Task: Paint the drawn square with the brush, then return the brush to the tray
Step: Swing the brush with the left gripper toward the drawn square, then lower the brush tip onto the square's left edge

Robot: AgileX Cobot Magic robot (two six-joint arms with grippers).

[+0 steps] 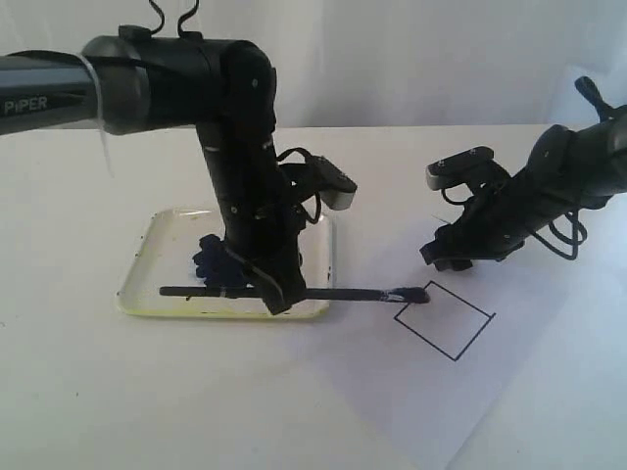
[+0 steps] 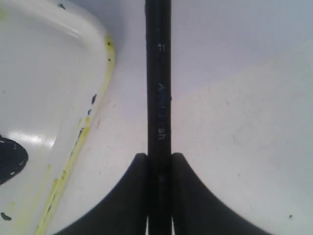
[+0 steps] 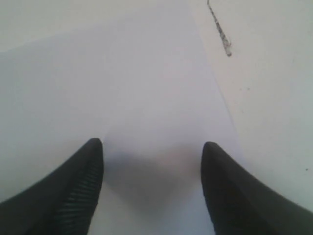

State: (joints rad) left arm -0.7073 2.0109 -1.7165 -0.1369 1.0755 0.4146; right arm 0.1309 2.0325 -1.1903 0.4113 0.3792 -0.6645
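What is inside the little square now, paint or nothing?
Nothing yet: the drawn square is plain white inside its lines; the brush tip only reaches its corner.

**Two bits of print: one on an arm, one on the brush**

In the exterior view, white capitals on the grey sleeve of the left arm (image 1: pixel 59 93) spell "PIPER", cut by the frame edge. Over to the left wrist view: the black handle of the brush (image 2: pixel 159 98) shows a small pale "11". Below it, faded lettering runs lengthwise, seemingly starting with "A" and ending in "sh", the middle too worn to read. The right wrist view has no writing.
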